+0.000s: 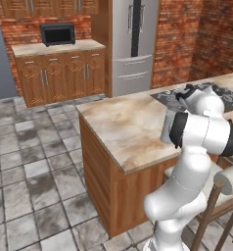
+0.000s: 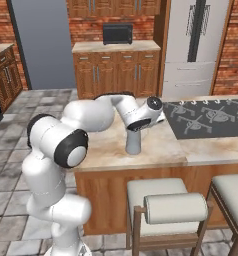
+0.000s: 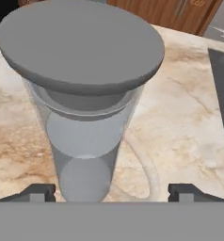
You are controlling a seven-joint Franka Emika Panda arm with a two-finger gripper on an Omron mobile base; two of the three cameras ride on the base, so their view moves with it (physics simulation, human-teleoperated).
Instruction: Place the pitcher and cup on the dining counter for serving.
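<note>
The grey pitcher stands upright on the dining counter, near its front edge and left of the cooktop. In the hand view its wide round lid is close below the camera, with the body tapering down to the stone top. My gripper hangs over the pitcher's top, open. The two fingertips stand far apart, one on each side of the pitcher and clear of it. From the left base view the pitcher is partly hidden behind my forearm. The cup is out of view.
A black cooktop lies on the counter right of the pitcher. Two padded stools stand at the counter's near side. A fridge and wood cabinets with a microwave line the far brick wall.
</note>
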